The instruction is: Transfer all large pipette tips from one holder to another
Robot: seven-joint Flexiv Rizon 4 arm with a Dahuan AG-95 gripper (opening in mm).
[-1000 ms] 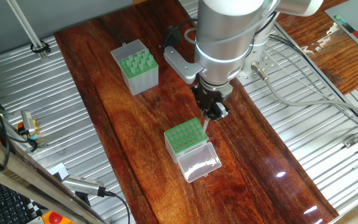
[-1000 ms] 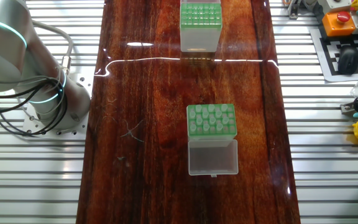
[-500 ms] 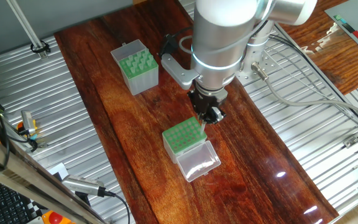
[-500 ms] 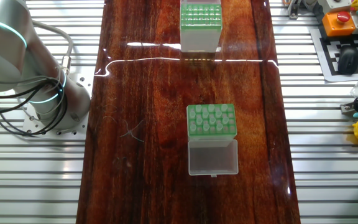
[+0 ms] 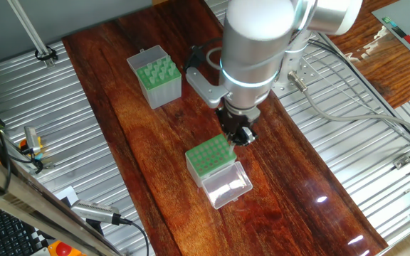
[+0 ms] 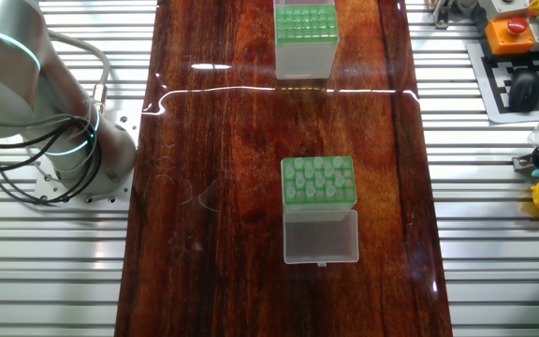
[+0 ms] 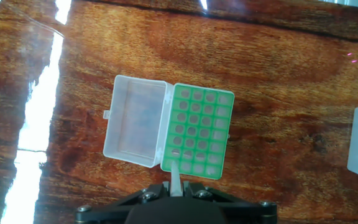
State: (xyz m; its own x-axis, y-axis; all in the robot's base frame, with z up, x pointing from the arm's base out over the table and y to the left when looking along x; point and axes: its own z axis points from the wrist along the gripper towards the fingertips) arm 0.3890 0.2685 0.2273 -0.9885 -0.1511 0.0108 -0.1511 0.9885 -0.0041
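Note:
My gripper point(image 7: 178, 186) is shut on a large pipette tip point(image 7: 174, 175), a pale cone pointing down at the near left corner of the short box's green plate point(image 7: 197, 130). The tip's point hangs just above or at the plate's near row; whether they touch is unclear. The box's clear lid point(image 7: 135, 121) lies open to the left. In one fixed view the gripper point(image 5: 236, 135) hovers over the far edge of that short box point(image 5: 208, 158). The taller grey-sided holder point(image 5: 155, 75) stands at the back left with several tips in it. The other fixed view shows both boxes point(image 6: 318, 181) point(image 6: 305, 37), not the gripper.
The boxes stand on a dark wooden board point(image 5: 148, 171) flanked by ribbed metal tabletop point(image 5: 347, 156). Cables point(image 5: 347, 107) trail to the right of the arm. The arm's base point(image 6: 73, 150) sits left of the board, and a red-button box point(image 6: 513, 33) and small toys lie to the right.
The gripper with the tip has shifted a little left and down towards the short box's far edge. The short box has shifted slightly left; the taller one stays where it was.

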